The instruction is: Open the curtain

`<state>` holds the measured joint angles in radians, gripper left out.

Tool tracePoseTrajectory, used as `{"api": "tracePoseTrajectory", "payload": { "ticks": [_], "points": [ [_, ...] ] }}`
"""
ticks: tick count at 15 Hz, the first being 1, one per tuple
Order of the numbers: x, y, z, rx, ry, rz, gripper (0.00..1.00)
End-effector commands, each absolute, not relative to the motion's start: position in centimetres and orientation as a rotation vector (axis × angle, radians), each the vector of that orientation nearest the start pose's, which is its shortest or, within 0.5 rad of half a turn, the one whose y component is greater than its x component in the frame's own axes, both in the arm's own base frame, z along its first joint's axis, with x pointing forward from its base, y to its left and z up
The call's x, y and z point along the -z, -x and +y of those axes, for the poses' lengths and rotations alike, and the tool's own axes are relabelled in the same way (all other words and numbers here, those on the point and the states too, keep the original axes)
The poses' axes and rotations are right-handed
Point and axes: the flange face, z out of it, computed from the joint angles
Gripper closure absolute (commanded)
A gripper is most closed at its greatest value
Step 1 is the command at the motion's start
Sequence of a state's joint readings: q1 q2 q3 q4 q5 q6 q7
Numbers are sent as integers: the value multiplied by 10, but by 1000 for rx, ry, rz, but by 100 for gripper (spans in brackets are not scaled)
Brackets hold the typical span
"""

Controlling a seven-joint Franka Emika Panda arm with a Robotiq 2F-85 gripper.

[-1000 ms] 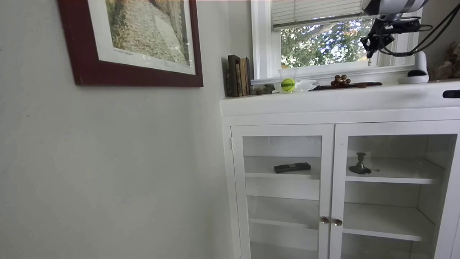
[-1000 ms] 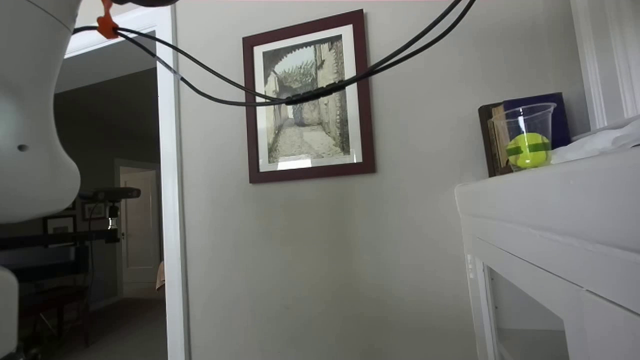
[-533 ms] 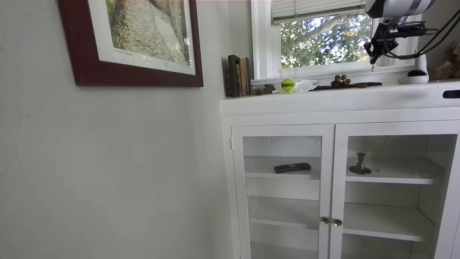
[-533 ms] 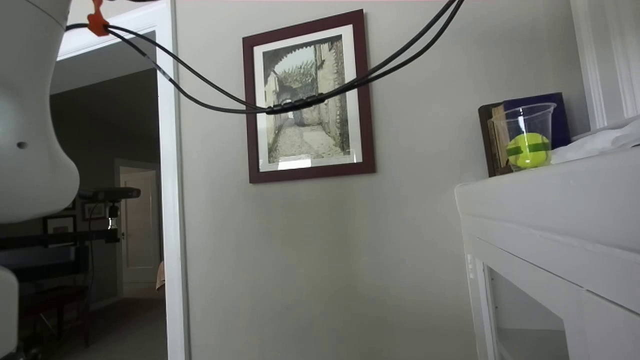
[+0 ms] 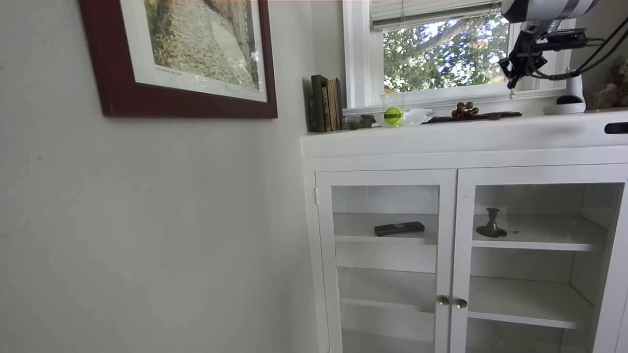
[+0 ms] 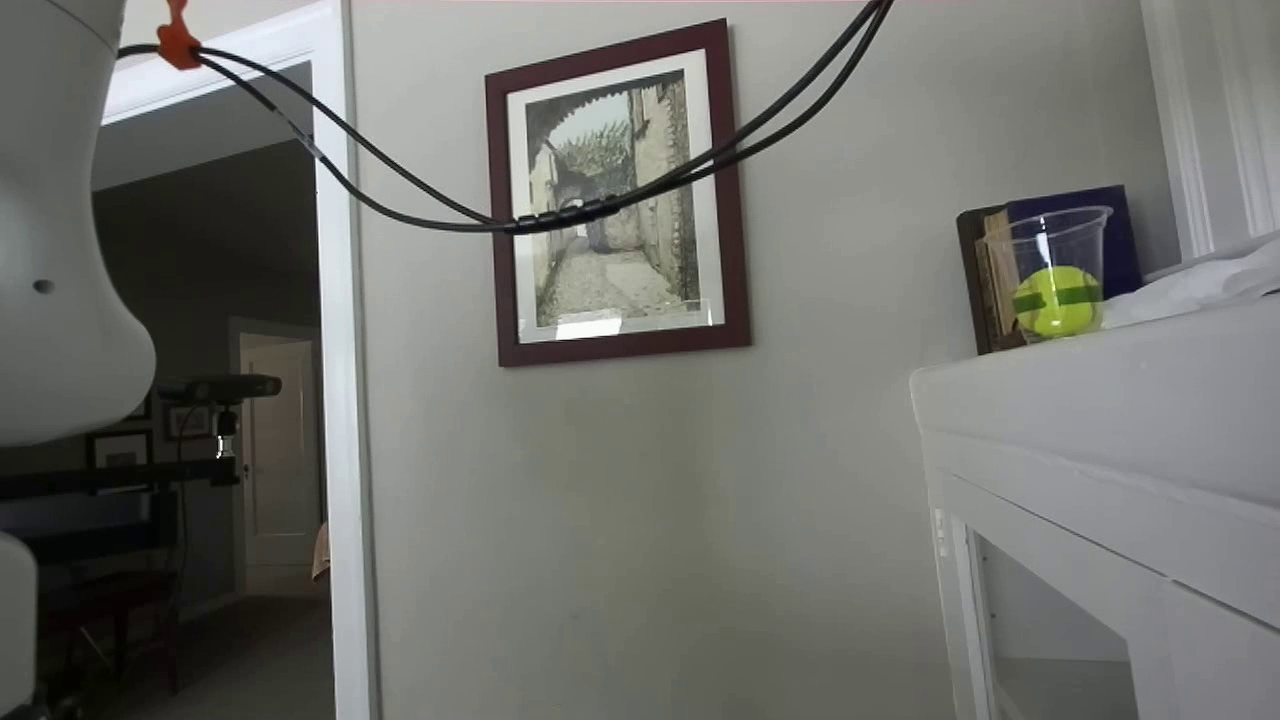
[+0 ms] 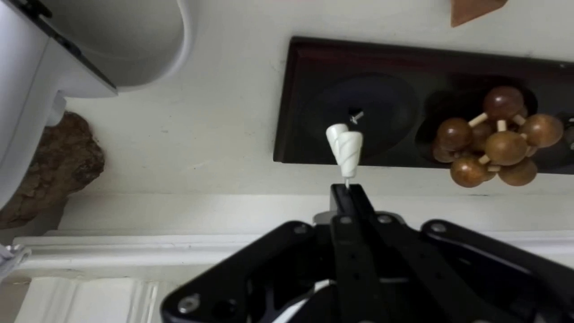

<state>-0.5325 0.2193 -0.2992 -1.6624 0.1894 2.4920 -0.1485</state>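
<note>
Blind (image 5: 434, 12): is covering the upper visible part of the window (image 5: 441, 93), leaves (image 5: 417, 63) showing below.
Gripper (image 7: 347, 186): is holding its fingers tight together, pinching a thin cord (image 7: 347, 182), two white pulls (image 7: 349, 150) dangling beyond the tips.
Ledge (image 7: 224, 134): is bearing a dark tray (image 7: 309, 67) with wooden spheres (image 7: 506, 148).
Cup (image 6: 1060, 235): is holding a yellow ball (image 6: 1058, 302) in both exterior views.

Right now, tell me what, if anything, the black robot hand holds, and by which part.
The hand grips a thin pale cord, just above its two white tapered tassels.
</note>
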Motion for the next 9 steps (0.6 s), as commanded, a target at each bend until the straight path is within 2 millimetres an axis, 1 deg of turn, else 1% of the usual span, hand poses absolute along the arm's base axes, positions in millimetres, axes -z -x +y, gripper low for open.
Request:
{"api": "tracePoseTrajectory", "payload": {
  "ticks": [1,6,9],
  "points": [
    [-534,-446,-472,886,2995,1156,100],
    [-524,-432,-464,841,3003,1130,100],
    [-523,-424,-460,827,3005,1125,100]
  ]
}}
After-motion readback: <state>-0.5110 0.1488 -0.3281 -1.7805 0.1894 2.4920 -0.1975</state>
